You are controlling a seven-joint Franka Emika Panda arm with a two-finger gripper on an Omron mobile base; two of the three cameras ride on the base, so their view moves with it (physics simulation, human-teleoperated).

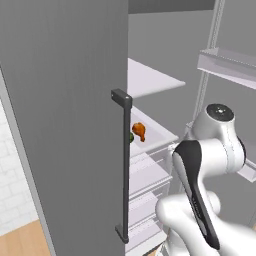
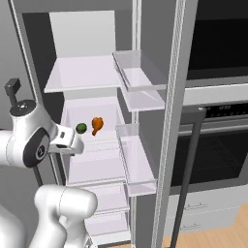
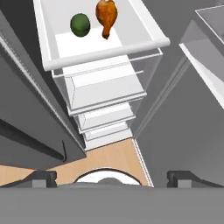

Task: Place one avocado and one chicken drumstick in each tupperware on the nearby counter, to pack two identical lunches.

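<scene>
A dark green avocado (image 3: pixel 80 24) and an orange-brown chicken drumstick (image 3: pixel 106 15) lie side by side on a white fridge shelf (image 3: pixel 105 51), the drumstick's thin bone end toward the shelf's front rim. The right base view has the avocado (image 2: pixel 81 128) left of the drumstick (image 2: pixel 97 125). From the left base, the avocado (image 1: pixel 131 137) peeks out behind the door handle, beside the drumstick (image 1: pixel 139 131). My gripper (image 3: pixel 113 178) hangs in front of and above that shelf, open, its fingertips (image 3: pixel 43 177) wide apart with nothing between them. The tupperware and counter are out of view.
The open grey fridge door (image 1: pixel 65 125) with its long handle (image 1: pixel 123 170) stands close on the left. Clear door bins (image 2: pixel 138 72) jut out on the right. White drawers (image 3: pixel 105 92) stack under the shelf. An oven (image 2: pixel 218 145) with a light grey handle (image 2: pixel 189 160) is further right.
</scene>
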